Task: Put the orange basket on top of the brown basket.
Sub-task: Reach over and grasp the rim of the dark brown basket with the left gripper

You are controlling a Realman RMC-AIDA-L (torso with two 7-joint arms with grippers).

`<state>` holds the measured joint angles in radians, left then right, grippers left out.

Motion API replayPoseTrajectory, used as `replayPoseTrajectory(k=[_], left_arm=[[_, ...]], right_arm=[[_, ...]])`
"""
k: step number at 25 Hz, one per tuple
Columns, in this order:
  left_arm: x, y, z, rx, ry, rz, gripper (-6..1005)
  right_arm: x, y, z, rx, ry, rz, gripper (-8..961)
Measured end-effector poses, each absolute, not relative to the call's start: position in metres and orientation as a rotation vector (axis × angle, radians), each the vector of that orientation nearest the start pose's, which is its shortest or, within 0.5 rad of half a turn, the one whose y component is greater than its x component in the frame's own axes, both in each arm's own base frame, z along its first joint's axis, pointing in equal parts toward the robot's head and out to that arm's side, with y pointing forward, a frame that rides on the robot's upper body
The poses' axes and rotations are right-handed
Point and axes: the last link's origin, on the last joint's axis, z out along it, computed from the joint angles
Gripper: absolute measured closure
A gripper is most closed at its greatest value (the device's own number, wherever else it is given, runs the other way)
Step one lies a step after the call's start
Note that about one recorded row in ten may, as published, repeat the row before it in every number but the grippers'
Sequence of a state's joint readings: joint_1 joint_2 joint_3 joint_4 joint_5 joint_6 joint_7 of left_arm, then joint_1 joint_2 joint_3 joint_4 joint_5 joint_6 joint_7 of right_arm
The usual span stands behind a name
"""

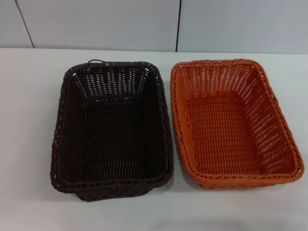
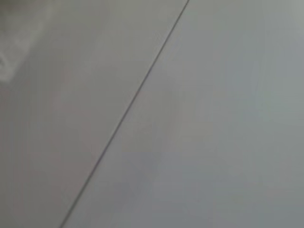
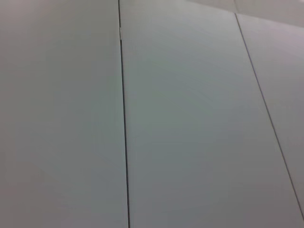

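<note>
Neither arm shows in the head view; no gripper, wrist or link enters it from the robot's left or right side. Left wrist view: none of that arm's own fingers appear, and the camera faces only a flat pale panelled surface. Right wrist view: likewise none of that arm's fingers, and the same kind of flat panelled surface. The other arm's gripper does not appear in either wrist view. Finger state and arm pose cannot be read for either side.

A plain lab or office test space: a white desk (image 1: 29,144) whose far edge meets a grey panelled wall (image 1: 96,24) with thin dark seams.
</note>
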<state>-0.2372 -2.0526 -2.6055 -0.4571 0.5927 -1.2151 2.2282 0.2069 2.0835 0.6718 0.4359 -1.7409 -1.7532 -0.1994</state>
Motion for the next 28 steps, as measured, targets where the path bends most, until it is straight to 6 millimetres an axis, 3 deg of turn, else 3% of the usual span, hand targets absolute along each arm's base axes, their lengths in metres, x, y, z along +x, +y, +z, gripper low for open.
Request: replayPoseTrajectory(k=[13,24,25,28], left_arm=[[-0.369,0.290,0.173,-1.221,-0.652,-1.190,195],[-0.338,0.300,0.195,-1.419,-0.824,-1.257,196],[-0.324,0.301,0.199,-1.497,-0.870,-1.235,196],[-0.316,0.301,0.201,-1.545,-0.888,-1.207,197]], right_arm=[[0.319,0.248,0.046,-0.939,0.266,0.777,217],[0.316,0.251,0.046,-0.944,0.260,0.786,217],[0.316,0.251,0.046,-0.944,0.259,0.787,217],[0.316,0.252,0.046,-0.945,0.258,0.788,217]])
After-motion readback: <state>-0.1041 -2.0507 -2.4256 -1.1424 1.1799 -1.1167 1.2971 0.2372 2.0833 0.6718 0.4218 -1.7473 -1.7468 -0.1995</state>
